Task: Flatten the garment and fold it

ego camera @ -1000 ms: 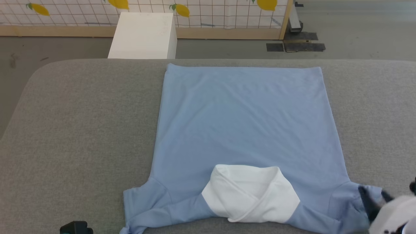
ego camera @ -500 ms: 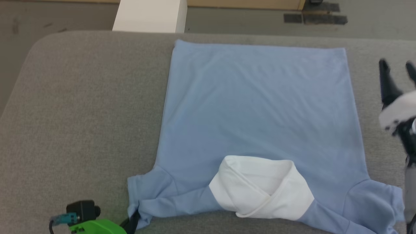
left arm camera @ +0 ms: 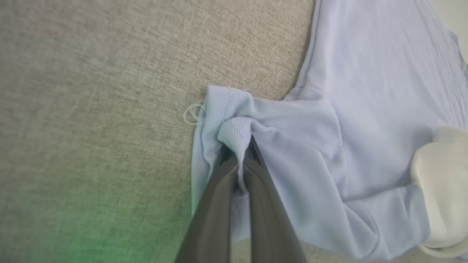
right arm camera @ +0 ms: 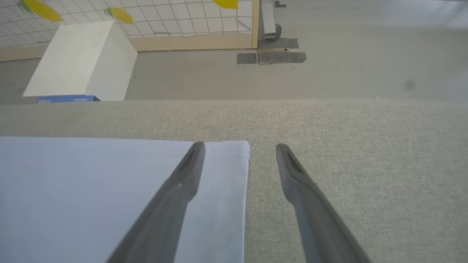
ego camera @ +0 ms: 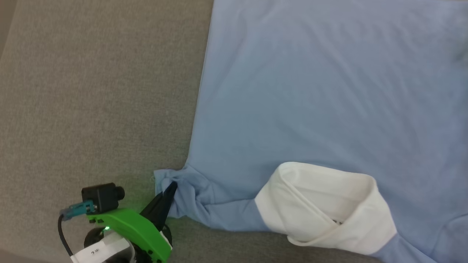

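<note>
The garment (ego camera: 310,91) lies spread mostly flat on the grey pad (ego camera: 91,91), filling the head view from 12 to 4 o'clock, with its white collar (ego camera: 329,204) folded at 5 o'clock and one sleeve (ego camera: 193,197) bunched near 7 o'clock. The left gripper (ego camera: 171,188), reaching in from 7 o'clock, is clenched on that sleeve, a pucker of cloth pinched between its fingers (left arm camera: 219,204). The right gripper (right arm camera: 240,145) hangs released over the garment's far corner (right arm camera: 234,157), one finger above the cloth, the other above bare pad, with a white box (right arm camera: 80,62) on the floor at 10 o'clock.
</note>
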You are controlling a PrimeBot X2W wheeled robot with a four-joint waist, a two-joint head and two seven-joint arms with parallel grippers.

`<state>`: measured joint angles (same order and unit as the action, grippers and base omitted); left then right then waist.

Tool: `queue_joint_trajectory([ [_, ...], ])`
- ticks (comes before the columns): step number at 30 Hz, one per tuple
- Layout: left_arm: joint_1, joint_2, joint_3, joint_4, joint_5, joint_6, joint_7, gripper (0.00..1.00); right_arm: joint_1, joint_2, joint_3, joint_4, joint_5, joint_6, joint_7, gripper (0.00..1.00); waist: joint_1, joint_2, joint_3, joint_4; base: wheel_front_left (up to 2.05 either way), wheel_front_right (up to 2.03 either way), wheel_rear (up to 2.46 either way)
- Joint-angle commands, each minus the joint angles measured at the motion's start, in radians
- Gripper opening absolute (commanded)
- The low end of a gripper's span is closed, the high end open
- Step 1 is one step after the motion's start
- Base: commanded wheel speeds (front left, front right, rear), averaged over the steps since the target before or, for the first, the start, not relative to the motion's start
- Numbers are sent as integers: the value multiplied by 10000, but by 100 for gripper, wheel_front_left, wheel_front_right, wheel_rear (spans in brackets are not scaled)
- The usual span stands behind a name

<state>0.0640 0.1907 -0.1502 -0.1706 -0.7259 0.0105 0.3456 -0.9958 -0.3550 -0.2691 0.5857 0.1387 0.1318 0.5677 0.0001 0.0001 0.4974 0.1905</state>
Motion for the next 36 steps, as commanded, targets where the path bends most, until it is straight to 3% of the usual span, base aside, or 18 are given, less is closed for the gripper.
queue_joint_trajectory([
  [1,-197,-89,-85,383,68,58,43,0,-314,-79,-135,114,-267,-11,486,100,-1,-1,1184,858,0,0,0],
  [12,-446,-242,-202,617,56,-90,-276,0,-959,-305,-548,-350,-1532,-11,3619,100,-1,-1,1920,1171,0,0,0],
  [13,-462,-254,-221,630,64,-90,-290,0,-915,-302,-536,-480,-1600,-11,3841,49,-1,-1,1939,1174,0,0,0],
  [14,-475,-272,-233,632,52,-95,-301,0,-877,-286,-551,-587,-1614,-11,4002,36,-1,-1,1951,1174,0,0,0],
  [15,-492,-292,-239,639,29,-99,-325,0,-750,-247,-631,-832,-1639,-11,4366,7,-1,-1,1953,1160,0,0,0],
  [16,-489,-288,-237,650,26,-97,-333,0,-638,-242,-635,-978,-1665,-11,4569,0,-1,-1,1934,1144,0,0,0],
  [19,-483,-268,-237,676,39,-69,-338,0,-344,-242,-573,-1468,-1604,-11,4697,0,-1,-1,1853,1111,0,0,0],
  [23,-476,-285,-253,725,16,-72,-378,0,326,-475,-155,-2282,-1293,-11,3367,0,-1,-1,1551,1062,0,0,0],
  [31,-52,-155,-128,796,-20,87,-379,0,3117,-811,109,-3206,-993,-11,-2086,0,-1,-1,103,609,0,0,0],
  [36,433,59,32,642,-68,252,-238,0,5034,-569,-521,-3396,-1180,-11,-3763,0,-1,-1,-1055,166,0,0,0],
])
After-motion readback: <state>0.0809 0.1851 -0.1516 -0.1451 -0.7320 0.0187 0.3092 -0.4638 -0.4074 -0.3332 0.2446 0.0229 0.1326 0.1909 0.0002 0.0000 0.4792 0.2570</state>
